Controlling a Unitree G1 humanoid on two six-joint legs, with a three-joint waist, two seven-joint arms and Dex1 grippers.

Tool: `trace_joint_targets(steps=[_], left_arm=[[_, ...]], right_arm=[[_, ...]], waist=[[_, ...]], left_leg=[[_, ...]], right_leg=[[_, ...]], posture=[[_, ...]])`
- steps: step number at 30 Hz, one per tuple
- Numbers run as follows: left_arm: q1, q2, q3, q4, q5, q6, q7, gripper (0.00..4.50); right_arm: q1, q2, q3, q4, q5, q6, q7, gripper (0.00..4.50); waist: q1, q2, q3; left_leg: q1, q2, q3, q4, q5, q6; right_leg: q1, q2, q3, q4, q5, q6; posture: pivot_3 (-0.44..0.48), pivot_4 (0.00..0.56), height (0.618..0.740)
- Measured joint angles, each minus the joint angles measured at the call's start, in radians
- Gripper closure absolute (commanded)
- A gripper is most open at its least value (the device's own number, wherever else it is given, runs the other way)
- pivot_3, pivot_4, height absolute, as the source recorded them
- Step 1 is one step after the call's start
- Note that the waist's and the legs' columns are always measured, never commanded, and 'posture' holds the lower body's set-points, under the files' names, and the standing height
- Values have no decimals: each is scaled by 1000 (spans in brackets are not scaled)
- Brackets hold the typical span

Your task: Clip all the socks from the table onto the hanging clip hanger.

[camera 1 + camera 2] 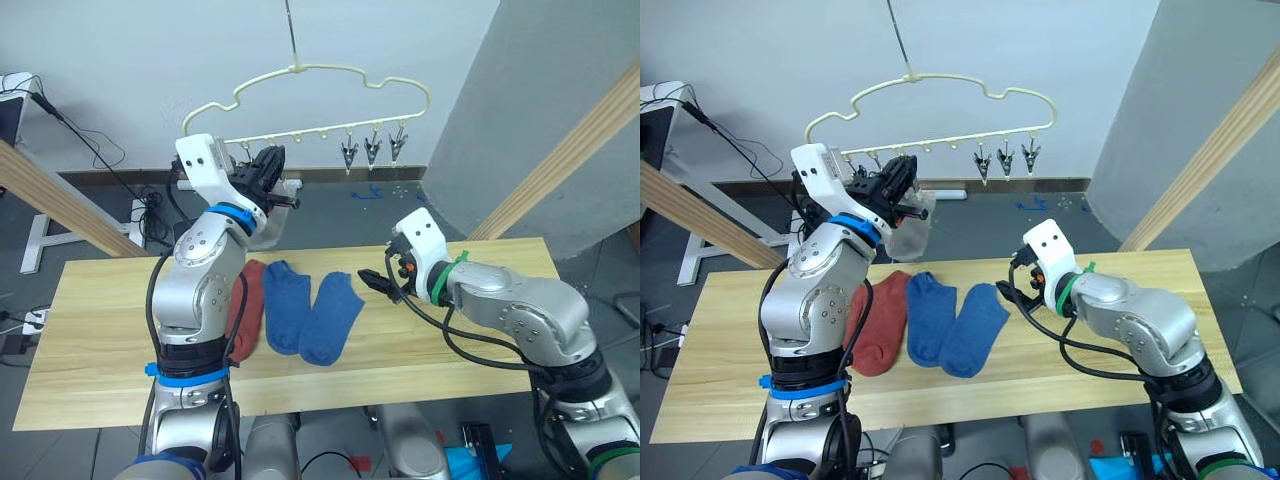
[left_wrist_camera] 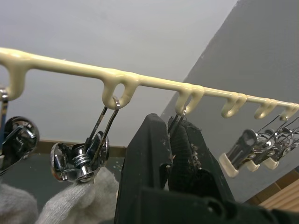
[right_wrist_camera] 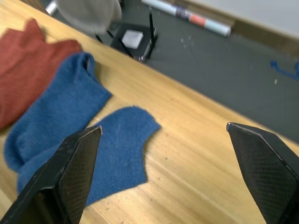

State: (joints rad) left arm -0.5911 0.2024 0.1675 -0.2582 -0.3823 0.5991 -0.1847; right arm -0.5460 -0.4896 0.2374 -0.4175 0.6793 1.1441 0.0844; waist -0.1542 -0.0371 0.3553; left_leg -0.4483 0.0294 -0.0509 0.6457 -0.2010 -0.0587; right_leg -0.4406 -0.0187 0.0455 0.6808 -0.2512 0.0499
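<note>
Our table (image 1: 470, 370) of light wood is the closest thing to us, and three socks lie on it side by side. We see one rust-red sock (image 1: 880, 325) on our left side, then a blue sock (image 1: 923, 315) in the middle, touching it, then a second blue sock (image 1: 970, 328) that touches the first blue one. Our right gripper (image 3: 163, 168) hangs low over the table, just beside the open end of the second blue sock. Its two black fingers (image 3: 70, 172) are spread wide apart and hold nothing. Our left gripper (image 1: 265, 168) is lifted high, up at the pale yellow clip hanger (image 1: 330, 75) behind the table. In the left wrist view, its fingers (image 2: 145, 163) are pressed together on a silver clip (image 2: 176, 122) that hangs from a loop of the yellow bar. Just beside that clip, another silver clip (image 2: 79, 156) bites the top of a light grey sock (image 2: 79, 203). A second bit of grey sock (image 2: 14, 207) shows next to it, under one more clip (image 2: 16, 135). From our head, we see grey cloth (image 1: 905, 238) hang down below our left gripper. Three more clips (image 1: 372, 150) hang free at the other end of the bar with nothing in them. Farther back, a thin hook (image 1: 291, 30) holds the hanger up in front of the white wall (image 1: 120, 60).
</note>
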Motion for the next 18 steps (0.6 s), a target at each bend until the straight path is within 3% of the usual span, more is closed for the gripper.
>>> trace_joint_targets(steps=[18], left_arm=[[-14,-1,34,-34,-92,93,47,4498]], right_arm=[[-47,266,160,257,-273,-23,45,0]], waist=[[10,0,0]], left_leg=[[0,0,0,-1,0,0]], right_leg=[[0,0,0,0,0,0]], posture=[[-243,383,740]])
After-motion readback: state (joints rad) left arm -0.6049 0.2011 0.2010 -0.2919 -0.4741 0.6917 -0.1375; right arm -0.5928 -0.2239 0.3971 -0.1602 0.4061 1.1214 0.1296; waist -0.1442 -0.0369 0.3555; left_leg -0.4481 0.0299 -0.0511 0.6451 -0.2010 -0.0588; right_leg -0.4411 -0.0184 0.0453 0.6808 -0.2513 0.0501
